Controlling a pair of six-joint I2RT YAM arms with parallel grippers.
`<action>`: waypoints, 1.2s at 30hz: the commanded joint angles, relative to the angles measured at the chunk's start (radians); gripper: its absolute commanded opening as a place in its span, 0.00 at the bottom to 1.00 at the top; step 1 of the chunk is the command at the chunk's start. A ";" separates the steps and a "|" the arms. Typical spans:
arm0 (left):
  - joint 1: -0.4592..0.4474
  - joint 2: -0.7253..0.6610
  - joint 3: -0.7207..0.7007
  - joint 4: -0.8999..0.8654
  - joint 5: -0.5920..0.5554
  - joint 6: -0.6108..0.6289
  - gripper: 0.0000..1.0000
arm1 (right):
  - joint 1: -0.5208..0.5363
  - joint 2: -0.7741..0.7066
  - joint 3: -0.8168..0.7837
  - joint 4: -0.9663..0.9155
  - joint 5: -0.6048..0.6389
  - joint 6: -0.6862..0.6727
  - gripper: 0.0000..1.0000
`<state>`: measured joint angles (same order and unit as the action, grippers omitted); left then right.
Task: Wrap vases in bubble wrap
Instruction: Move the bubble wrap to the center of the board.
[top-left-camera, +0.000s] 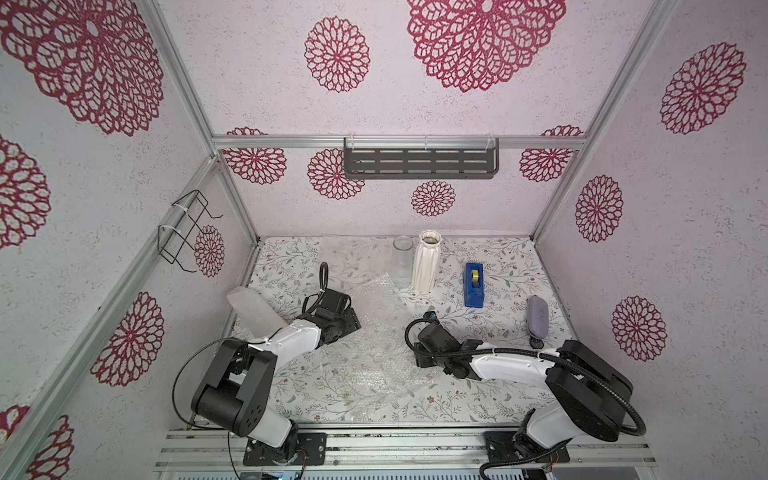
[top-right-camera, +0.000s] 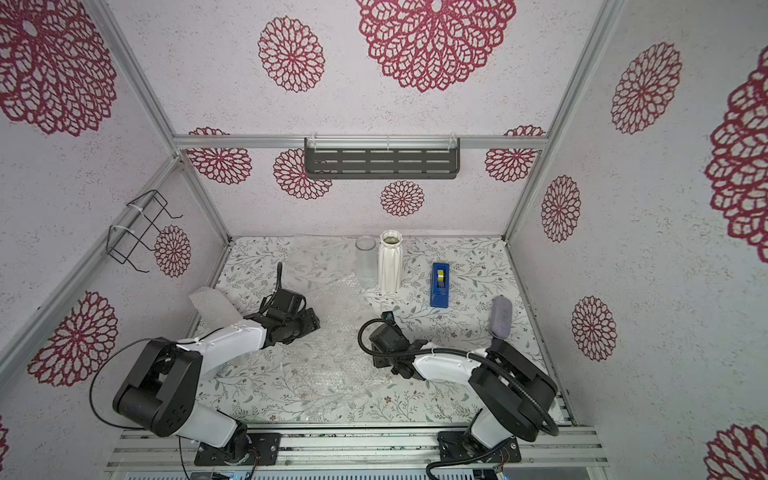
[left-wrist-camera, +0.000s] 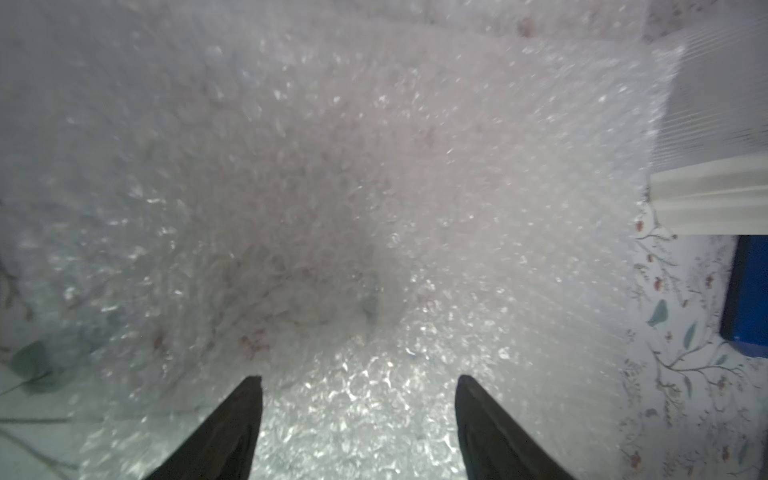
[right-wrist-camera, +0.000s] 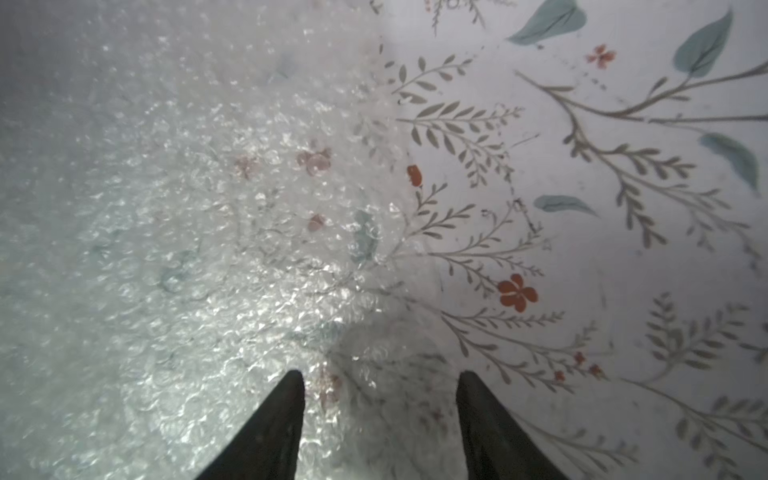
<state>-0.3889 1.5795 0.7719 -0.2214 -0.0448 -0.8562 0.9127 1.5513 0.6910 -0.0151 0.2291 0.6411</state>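
Dark fingertips of the left pincer fill the near edge of the left wrist view; they stand spread, with nothing between them, just above the bubble wrap. We read the right pincer the same way: spread, empty, poised over the edge where the sheet gives way to the bare flowered tabletop. In both top views that wrap lies flat in the middle of the tabletop between the two arms, and a second sheet lies toward the back wall. The clear glass vase and the white ribbed vase stand upright just beside each other behind the middle sheet, with the blue tape dispenser near them on the right. At the left edge is a frosted-looking cylinder, which we judge to be a vase already wrapped. Expect the wrap to be light, limp and slick: a pinch in mid-sheet will likely skid over the bubbles, so we advise taking it at a free edge or corner, where one finger can slip beneath. Treat the glass vase as brittle, smooth and easy to topple; grip it across the body, low down, with modest force. The ribbed vase offers better purchase, and its narrowed neck looks a convenient hold.
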 joint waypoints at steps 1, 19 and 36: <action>0.025 0.049 0.050 0.028 0.008 0.040 0.76 | 0.006 0.046 0.025 0.051 -0.048 0.025 0.60; 0.193 0.203 0.211 0.009 0.053 0.152 0.78 | -0.007 0.194 0.192 0.061 -0.035 -0.063 0.63; 0.130 -0.175 0.064 -0.090 0.095 0.171 0.80 | -0.229 -0.218 0.010 0.363 0.195 -0.556 0.99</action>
<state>-0.2443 1.4620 0.8642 -0.2878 0.0490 -0.7090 0.7372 1.3251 0.7113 0.2138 0.3801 0.2028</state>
